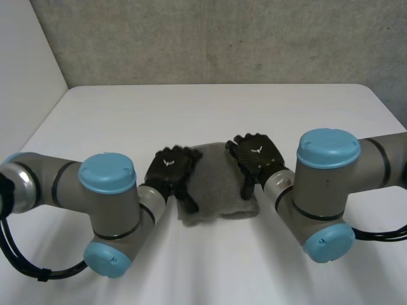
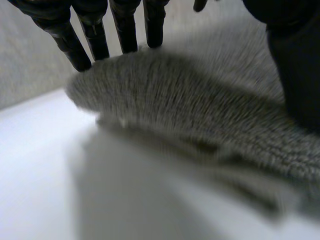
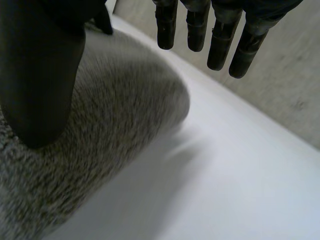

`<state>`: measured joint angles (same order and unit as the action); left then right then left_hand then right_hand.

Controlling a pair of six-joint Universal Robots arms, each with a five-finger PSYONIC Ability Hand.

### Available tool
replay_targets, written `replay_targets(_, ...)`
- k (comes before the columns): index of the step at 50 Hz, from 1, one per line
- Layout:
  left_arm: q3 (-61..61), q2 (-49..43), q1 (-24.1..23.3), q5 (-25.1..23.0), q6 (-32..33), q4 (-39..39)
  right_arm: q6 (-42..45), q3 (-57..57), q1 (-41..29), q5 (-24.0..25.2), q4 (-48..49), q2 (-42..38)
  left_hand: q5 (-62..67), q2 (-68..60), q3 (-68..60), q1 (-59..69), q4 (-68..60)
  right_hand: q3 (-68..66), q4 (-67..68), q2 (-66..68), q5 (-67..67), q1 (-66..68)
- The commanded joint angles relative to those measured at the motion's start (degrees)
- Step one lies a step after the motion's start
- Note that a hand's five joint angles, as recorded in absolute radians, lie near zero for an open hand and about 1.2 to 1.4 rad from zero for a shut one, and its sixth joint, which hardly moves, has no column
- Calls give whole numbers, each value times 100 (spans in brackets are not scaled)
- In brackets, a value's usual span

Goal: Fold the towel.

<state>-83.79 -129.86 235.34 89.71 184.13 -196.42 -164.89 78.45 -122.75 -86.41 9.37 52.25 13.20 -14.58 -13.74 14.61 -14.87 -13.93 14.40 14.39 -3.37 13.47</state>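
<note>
The side edges of the grey towel (image 1: 216, 184) are covered in the head view by the left hand (image 1: 170, 168) and the right hand (image 1: 255, 155), and its layers are hard to make out. In the wrist views each hand is seen spread. Straight fingers (image 2: 125, 30) reach past the towel's rounded edge, and a thumb (image 3: 40, 75) is held over the pile with nothing clamped. The towel is folded into a roughly square pad in the middle of the white tabletop (image 1: 210, 108), with a rough grey wall (image 1: 222, 38) behind.
</note>
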Motion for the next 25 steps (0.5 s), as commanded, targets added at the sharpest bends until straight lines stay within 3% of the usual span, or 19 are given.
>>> replay_targets(1,267,40,-6,468,343,632,-25,-487,-12,28,-750,-269,-1181,319,235,-322,348,393,-440,-439,337,-347)
replay_targets(8,337,1022,-32,503,36,719,-78,-514,6,72,-963,452,-1231,370,285,-372,398,393,-440,-439,337,-347)
replay_targets(15,434,1886,47,521,-483,764,-367,-471,190,-278,-972,1899,-1248,387,302,-389,415,393,-440,-439,337,-347)
replay_targets(21,863,2657,196,574,-633,1735,-685,-567,559,-946,-1217,2710,-1248,386,302,-389,415,393,-440,-439,337,-347)
replay_targets(25,1215,2808,372,679,-677,2581,-711,-602,612,-992,-1464,2808,-1265,403,319,-406,432,393,-440,-439,337,-347)
